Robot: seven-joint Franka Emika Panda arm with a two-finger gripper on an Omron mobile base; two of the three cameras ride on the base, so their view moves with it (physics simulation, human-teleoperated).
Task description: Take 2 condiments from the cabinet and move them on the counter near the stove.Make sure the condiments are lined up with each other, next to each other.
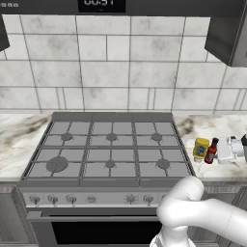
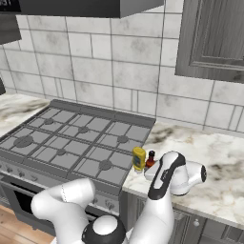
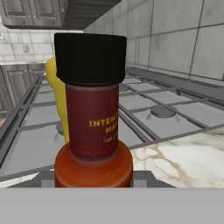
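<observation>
The dark red sauce bottle (image 1: 211, 152) (image 2: 150, 159) with its black cap stands on the marble counter (image 1: 212, 124) (image 2: 217, 150), just right of the stove (image 1: 111, 144) (image 2: 71, 140). My gripper (image 1: 215, 153) (image 2: 154, 167) (image 3: 92, 177) reaches in from the right and is shut on the red bottle's lower body (image 3: 92, 127). The squat yellow squeeze bottle (image 1: 200, 148) (image 2: 138, 158) (image 3: 56, 87) stands upright right beside the red one, on its stove side, almost touching it. The grey cabinet (image 2: 214, 38) (image 1: 230, 38) hangs above the counter to the right.
The stove's dark grates and burners lie left of the bottles, with front knobs (image 1: 53, 198) below. A tiled wall (image 1: 120, 62) runs behind. A range hood (image 2: 86, 7) hangs overhead. My own arm (image 2: 164, 190) bends across the counter's front edge.
</observation>
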